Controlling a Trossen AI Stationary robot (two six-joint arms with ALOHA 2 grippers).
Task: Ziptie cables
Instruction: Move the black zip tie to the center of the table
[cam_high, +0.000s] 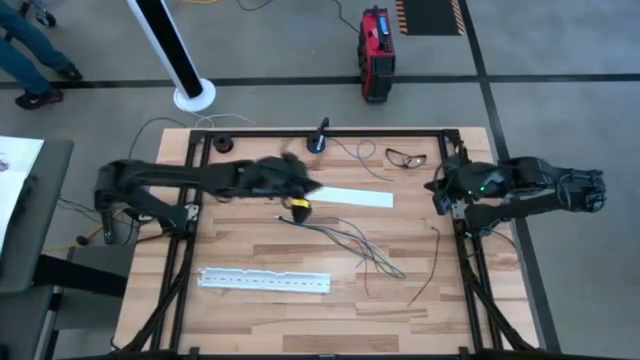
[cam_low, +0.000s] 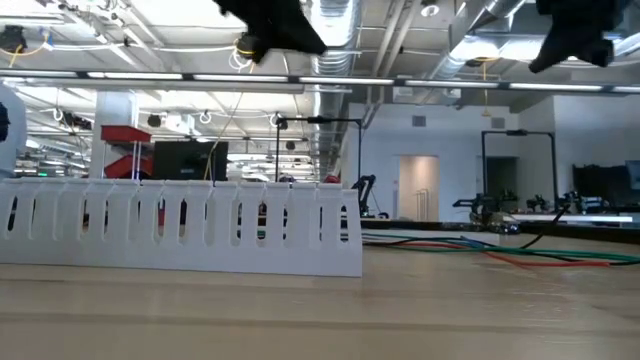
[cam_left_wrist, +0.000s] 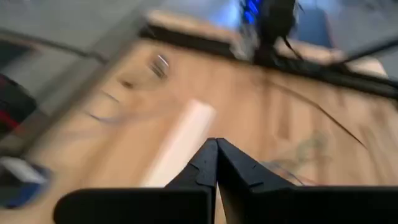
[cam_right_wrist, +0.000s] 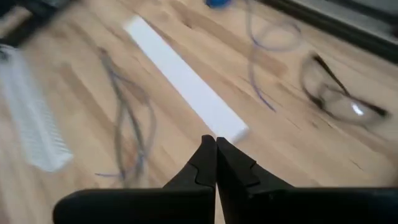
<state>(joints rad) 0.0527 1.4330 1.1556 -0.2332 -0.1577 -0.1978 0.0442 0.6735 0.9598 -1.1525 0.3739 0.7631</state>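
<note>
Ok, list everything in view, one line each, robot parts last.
Cables: several, green, red, blue and black, loose bunch mid-table.
Plain strip: one, white, flat, table centre.
Slotted strip: one, white, near front edge.
Glasses: one pair, clear with a dark frame, back right.
Blue device: one, blue-black, back edge.
Red case: one, red and black, on the floor behind the table.
Table: one, light wood.
Left end effector: dark, shut, over the plain strip's left end.
Right end effector: dark, shut, at the right edge.
</note>
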